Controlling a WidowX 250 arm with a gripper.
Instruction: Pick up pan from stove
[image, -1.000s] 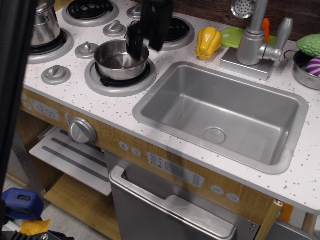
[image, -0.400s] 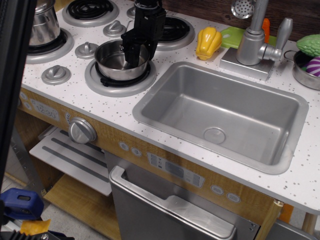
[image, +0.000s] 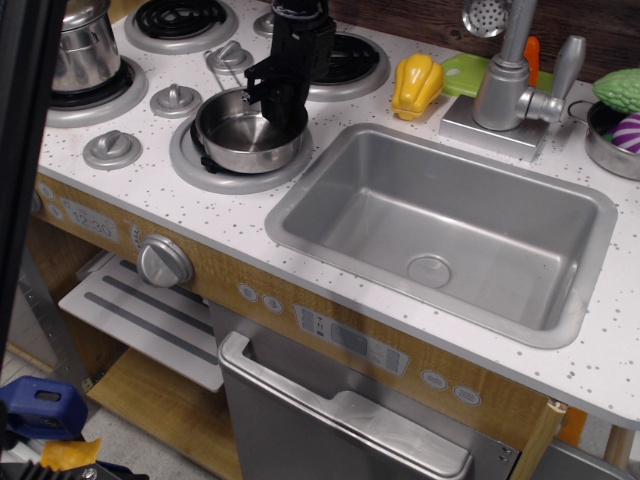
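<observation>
The pan (image: 235, 135), a small shiny steel pot with low walls, is at the front burner (image: 190, 165) of the white speckled stove (image: 140, 185). It looks slightly tilted, with the black coil showing under its left side. My black gripper (image: 280, 103) comes down from above onto the pan's far right rim. One finger is inside the pan and the other outside, closed on the rim.
A taller lidded steel pot (image: 80, 50) stands on the front left burner. The grey sink (image: 450, 230) lies just right of the pan, with the faucet (image: 505, 80), a yellow pepper (image: 415, 85) and a bowl of toy vegetables (image: 615, 130) behind it.
My gripper has come down from above the pan onto its far right rim and closed. The pan has shifted slightly on the burner and looks a little raised.
</observation>
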